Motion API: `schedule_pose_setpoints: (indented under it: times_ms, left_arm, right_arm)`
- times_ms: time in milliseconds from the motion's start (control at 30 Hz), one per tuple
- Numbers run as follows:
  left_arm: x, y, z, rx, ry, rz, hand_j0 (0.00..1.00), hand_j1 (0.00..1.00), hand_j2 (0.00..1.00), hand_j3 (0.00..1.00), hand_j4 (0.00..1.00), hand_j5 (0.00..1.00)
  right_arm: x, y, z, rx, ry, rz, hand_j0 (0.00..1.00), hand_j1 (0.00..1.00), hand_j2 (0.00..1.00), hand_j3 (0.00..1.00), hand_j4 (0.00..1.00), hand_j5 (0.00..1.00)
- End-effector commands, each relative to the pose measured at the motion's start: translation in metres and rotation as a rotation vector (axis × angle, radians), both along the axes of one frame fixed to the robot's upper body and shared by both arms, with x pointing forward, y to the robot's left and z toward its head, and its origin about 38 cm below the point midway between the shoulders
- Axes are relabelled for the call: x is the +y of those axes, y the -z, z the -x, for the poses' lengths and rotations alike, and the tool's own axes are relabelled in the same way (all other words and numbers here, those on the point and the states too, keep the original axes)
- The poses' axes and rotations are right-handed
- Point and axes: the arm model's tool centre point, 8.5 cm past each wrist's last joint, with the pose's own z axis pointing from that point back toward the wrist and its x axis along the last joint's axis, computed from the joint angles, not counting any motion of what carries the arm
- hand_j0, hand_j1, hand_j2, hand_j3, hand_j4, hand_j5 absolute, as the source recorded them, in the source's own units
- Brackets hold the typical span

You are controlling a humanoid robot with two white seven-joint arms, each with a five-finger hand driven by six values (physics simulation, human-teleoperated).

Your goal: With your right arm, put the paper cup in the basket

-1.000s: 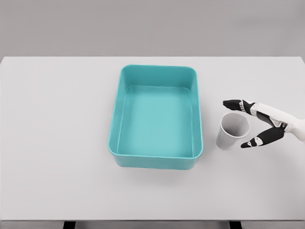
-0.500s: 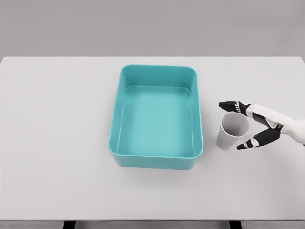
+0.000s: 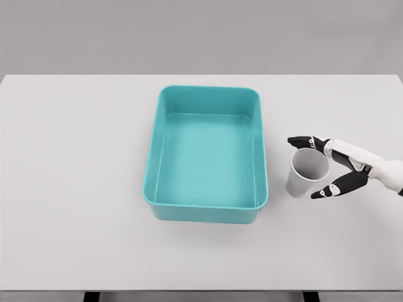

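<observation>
The right hand [image 3: 327,165] brackets a paper cup [image 3: 306,172] standing on the bench [image 3: 75,189], fingers [image 3: 302,141] apart behind its rim, thumb in front, not clamped; the teal basket [image 3: 151,182] lies just beyond the fingertips.

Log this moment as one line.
phase: pre-grasp | right hand: open, fingers bracketing paper cup | cup: on table, right of basket | basket: empty

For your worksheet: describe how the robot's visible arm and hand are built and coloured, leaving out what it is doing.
Only one arm shows, entering from the right edge. Its forearm is a smooth white casing. The right hand has slim, jointed fingers: white segments near the palm, black toward the ends, with small pale patches by the fingertips. No cables or lettering can be made out.
</observation>
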Motion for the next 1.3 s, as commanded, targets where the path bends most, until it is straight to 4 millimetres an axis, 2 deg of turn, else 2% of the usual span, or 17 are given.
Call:
schedule_pose_setpoints:
  times_ms: [0,100,200,367,733,833,1033,1133,1267]
  left_arm:
    - [0.0,0.0,0.0,-0.001,-0.001,0.0,1.0,1.0,1.0,1.0,1.0,1.0]
    - [0.0,0.0,0.0,-0.001,0.0,0.0,1.0,1.0,1.0,1.0,1.0,1.0]
    - [0.0,0.0,0.0,-0.001,-0.001,0.0,1.0,1.0,1.0,1.0,1.0,1.0]
    - [0.0,0.0,0.0,-0.001,0.0,0.0,1.0,1.0,1.0,1.0,1.0,1.0]
    - [0.0,0.0,0.0,0.001,0.0,0.0,1.0,1.0,1.0,1.0,1.0,1.0]
    - [0.0,0.0,0.0,-0.001,0.0,0.0,1.0,1.0,1.0,1.0,1.0,1.0]
    - [0.0,0.0,0.0,-0.001,0.0,0.0,1.0,1.0,1.0,1.0,1.0,1.0]
    - [0.0,0.0,0.0,-0.001,-0.001,0.0,1.0,1.0,1.0,1.0,1.0,1.0]
    - [0.0,0.0,0.0,-0.001,0.0,0.0,1.0,1.0,1.0,1.0,1.0,1.0]
  right_arm:
    - [0.001,0.005,0.002,0.002,-0.018,0.028,1.0,1.0,1.0,1.0,1.0,1.0]
    - [0.001,0.004,0.002,0.002,-0.018,0.03,1.0,1.0,1.0,1.0,1.0,1.0]
    - [0.001,0.005,0.002,0.004,-0.016,0.029,0.81,0.81,0.81,0.81,0.81,0.81]
    - [0.001,0.004,0.002,0.001,-0.017,0.026,0.75,0.75,0.75,0.75,0.75,0.75]
    - [0.0,-0.004,0.0,-0.022,-0.015,0.007,0.75,0.75,0.75,0.75,0.75,0.75]
    - [-0.005,-0.013,-0.004,-0.051,0.001,0.002,0.76,0.76,0.76,0.76,0.76,0.76]
    - [0.002,-0.028,-0.014,-0.103,0.011,-0.042,0.77,0.77,0.77,0.77,0.77,0.77]
    - [-0.004,-0.042,-0.019,-0.142,0.029,-0.046,0.77,0.77,0.77,0.77,0.77,0.77]
    - [-0.007,-0.051,-0.022,-0.167,0.036,-0.049,0.76,0.76,0.76,0.76,0.76,0.76]
